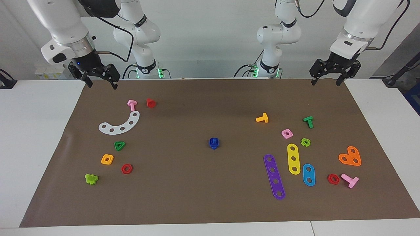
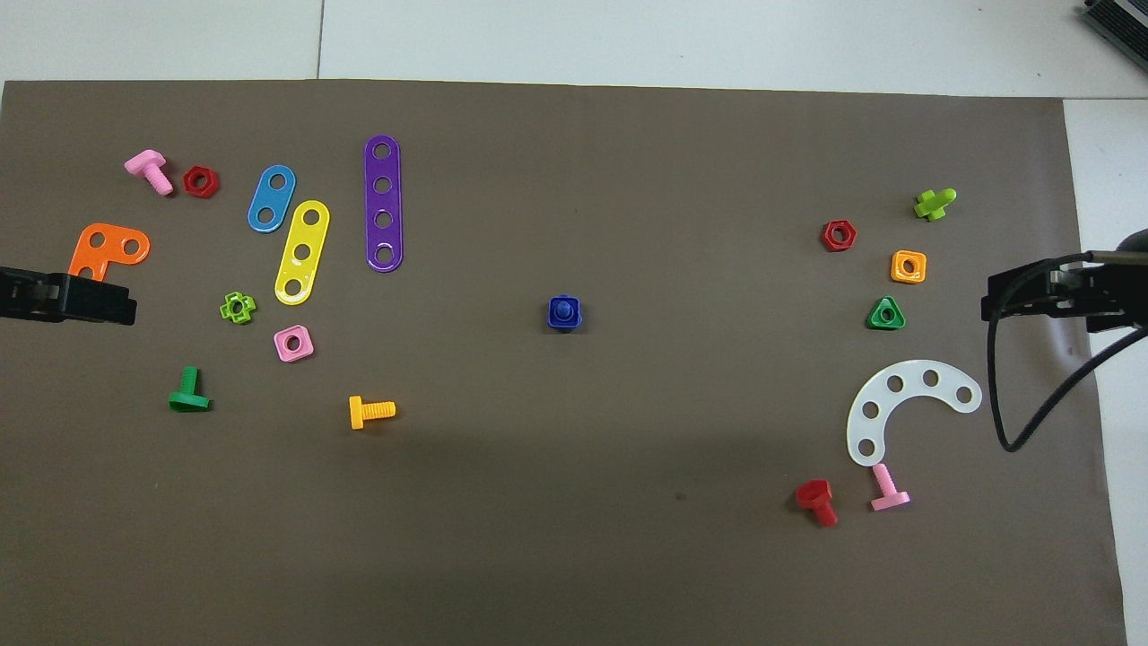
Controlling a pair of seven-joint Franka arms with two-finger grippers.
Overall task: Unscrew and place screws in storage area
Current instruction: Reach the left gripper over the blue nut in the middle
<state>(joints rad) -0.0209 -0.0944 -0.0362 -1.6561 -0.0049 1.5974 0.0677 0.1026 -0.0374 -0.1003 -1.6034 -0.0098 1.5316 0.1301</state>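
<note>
- At the middle of the brown mat [image 1: 197,203] we see the dark-blue bolt [image 1: 214,143], screwed into a square nut.
- Our left gripper [image 1: 330,80] hangs with fingers spread, grasping nothing.
- Our right gripper [image 1: 101,83] likewise, waiting.

My worktop [image 1: 42,137] is white, with a brown mat [image 1: 197,196] on it. The screw [image 1: 214,143] in the middle is dark blue. I see a purple strip [image 1: 274,177], a yellow strip [image 1: 293,159], a light blue strip [image 1: 308,174], an orange corner piece [image 1: 350,156] and a white curved piece [image 1: 119,124]. My hands are black.
</note>
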